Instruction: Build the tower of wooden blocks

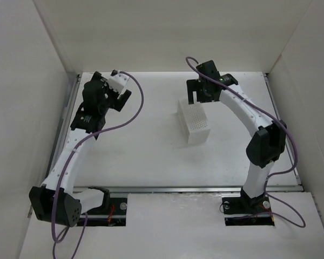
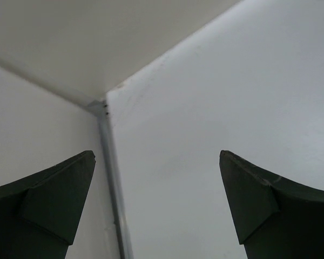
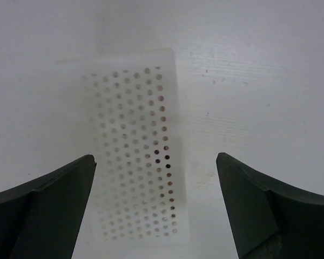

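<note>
**Desk:** What worries you from here?

**Me:** On the table (image 1: 146,156), the white perforated box (image 1: 194,123) looks light. My right gripper (image 3: 155,155) hangs over it, jaws spread wide, gripping nothing. If I lower off-centre, a finger could clip a wall and shove or tip it. My left gripper (image 2: 156,154), also spread and empty, faces the far left corner, well apart from it.

**Desk:** And the wood blocks?

**Me:** None in the open. A few holes (image 3: 167,158) in the box show reddish brown, so they may sit inside; I can't tell.
</note>
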### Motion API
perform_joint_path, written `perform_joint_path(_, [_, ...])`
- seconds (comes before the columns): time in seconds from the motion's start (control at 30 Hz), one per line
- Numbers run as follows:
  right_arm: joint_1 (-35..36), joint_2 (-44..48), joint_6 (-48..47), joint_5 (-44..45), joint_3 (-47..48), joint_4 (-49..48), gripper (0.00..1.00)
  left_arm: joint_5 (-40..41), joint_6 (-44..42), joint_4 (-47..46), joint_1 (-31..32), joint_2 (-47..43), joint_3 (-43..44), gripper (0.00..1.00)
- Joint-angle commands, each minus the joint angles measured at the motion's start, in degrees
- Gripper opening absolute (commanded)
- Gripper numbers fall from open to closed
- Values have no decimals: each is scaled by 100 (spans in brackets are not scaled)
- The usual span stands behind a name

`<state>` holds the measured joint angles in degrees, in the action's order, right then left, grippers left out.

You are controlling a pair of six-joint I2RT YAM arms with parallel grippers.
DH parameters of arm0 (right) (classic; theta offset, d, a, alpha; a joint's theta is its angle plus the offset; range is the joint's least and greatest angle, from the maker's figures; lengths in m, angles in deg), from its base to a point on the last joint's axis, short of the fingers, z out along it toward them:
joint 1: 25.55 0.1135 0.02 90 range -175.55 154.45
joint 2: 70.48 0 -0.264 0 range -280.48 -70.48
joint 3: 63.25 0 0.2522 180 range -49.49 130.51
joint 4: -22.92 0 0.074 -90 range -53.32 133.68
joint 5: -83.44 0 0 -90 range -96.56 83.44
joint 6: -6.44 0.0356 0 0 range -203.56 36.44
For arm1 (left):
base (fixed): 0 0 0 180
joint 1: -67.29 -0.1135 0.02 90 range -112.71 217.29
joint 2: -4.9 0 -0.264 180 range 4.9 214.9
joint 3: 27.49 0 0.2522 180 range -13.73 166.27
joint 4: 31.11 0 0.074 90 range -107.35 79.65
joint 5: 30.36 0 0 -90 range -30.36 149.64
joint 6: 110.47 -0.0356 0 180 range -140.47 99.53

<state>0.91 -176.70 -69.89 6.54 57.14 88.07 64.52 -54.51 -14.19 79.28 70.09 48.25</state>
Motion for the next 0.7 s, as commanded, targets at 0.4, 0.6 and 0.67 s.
perform_joint_path(0.4, [-2012,1068,1180,-2690,-2233,-2458,98,-4385,2075,3130,1649,4077,4471,82])
perform_joint_path(0.6, [-2074,936,1322,-2366,-2533,-2521,94,-5402,3579,1953,1702,4809,4349,82])
perform_joint_path(0.67, [-2074,936,1322,-2295,-2585,-2460,94,-5332,3755,1900,1754,5091,4349,81])
